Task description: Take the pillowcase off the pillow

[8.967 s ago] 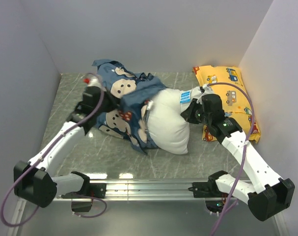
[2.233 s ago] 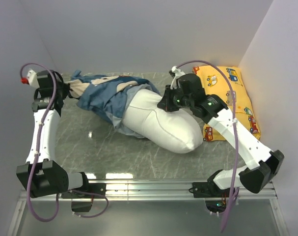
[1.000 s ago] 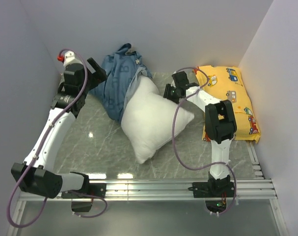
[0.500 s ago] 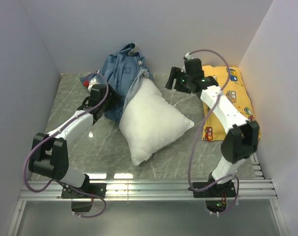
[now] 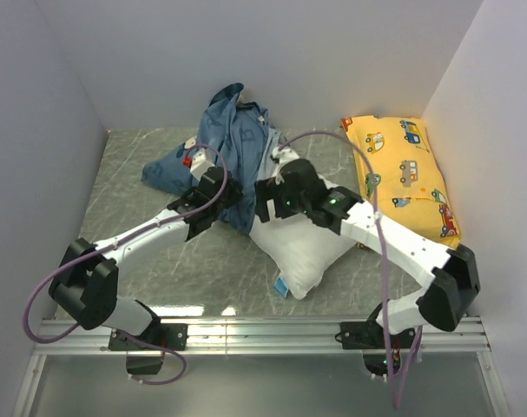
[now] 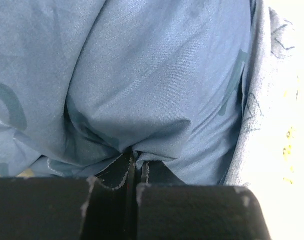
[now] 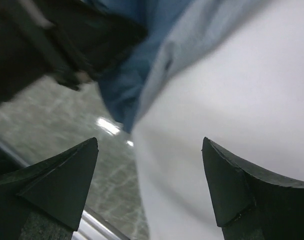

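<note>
The dark-blue pillowcase (image 5: 233, 143) lies heaped at the back centre, its lower edge still over the top end of the white pillow (image 5: 308, 248). The pillow's small blue tag (image 5: 282, 287) points toward the front. My left gripper (image 5: 229, 195) is shut on a fold of the pillowcase (image 6: 157, 85); the left wrist view shows fabric pinched between the closed fingers (image 6: 141, 172). My right gripper (image 5: 265, 201) hovers open over the pillow (image 7: 232, 100), with its gripper (image 7: 149, 145) astride the pillow's edge, beside the pillowcase hem (image 7: 126, 85).
A yellow car-print pillow (image 5: 402, 174) lies along the right wall. White walls close in the left, back and right. The metal rail (image 5: 263, 332) with both arm bases runs along the front edge. Marbled grey table (image 5: 133, 156) shows at the left.
The left gripper has shut on the pillowcase. The right arm swung left over the pillow and opened wider. The pillow shifted toward the front, tag end now nearest.
</note>
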Robot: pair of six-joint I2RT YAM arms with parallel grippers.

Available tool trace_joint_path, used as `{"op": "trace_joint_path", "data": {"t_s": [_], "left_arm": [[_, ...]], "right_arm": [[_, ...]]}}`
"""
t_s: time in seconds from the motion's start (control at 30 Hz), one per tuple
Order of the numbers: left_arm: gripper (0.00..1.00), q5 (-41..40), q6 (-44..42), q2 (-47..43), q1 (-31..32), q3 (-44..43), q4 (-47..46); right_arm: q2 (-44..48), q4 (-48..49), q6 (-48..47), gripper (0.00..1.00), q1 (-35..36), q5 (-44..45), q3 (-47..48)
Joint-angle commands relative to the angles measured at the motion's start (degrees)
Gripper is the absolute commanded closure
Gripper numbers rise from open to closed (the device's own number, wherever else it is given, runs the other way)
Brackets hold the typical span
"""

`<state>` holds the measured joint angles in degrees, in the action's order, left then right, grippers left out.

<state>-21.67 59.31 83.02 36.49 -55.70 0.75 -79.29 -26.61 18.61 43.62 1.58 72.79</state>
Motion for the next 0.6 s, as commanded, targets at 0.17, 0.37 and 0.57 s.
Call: {"op": "trace_joint_path", "data": {"t_s": [0.17,0.37,0.57], "left_arm": [[1.0,-4.43,2.74,-5.24,-1.86,0.07,5.48],[0.99,-3.03,0.55,-6.21,-8.17,-0.9,7.51],[0.98,-1.45,-1.21,-7.43,-16.0,-0.81,9.35]], "right_arm": [[-8.96,2.61,-2.27,0.06,2.35,12.74,-4.76],[-11.59,0.95,-0.77,0.89,2.26,16.43,-4.59],[-6.68,-2.04,-0.33,1.0,0.77,18.01,-3.71]]}}
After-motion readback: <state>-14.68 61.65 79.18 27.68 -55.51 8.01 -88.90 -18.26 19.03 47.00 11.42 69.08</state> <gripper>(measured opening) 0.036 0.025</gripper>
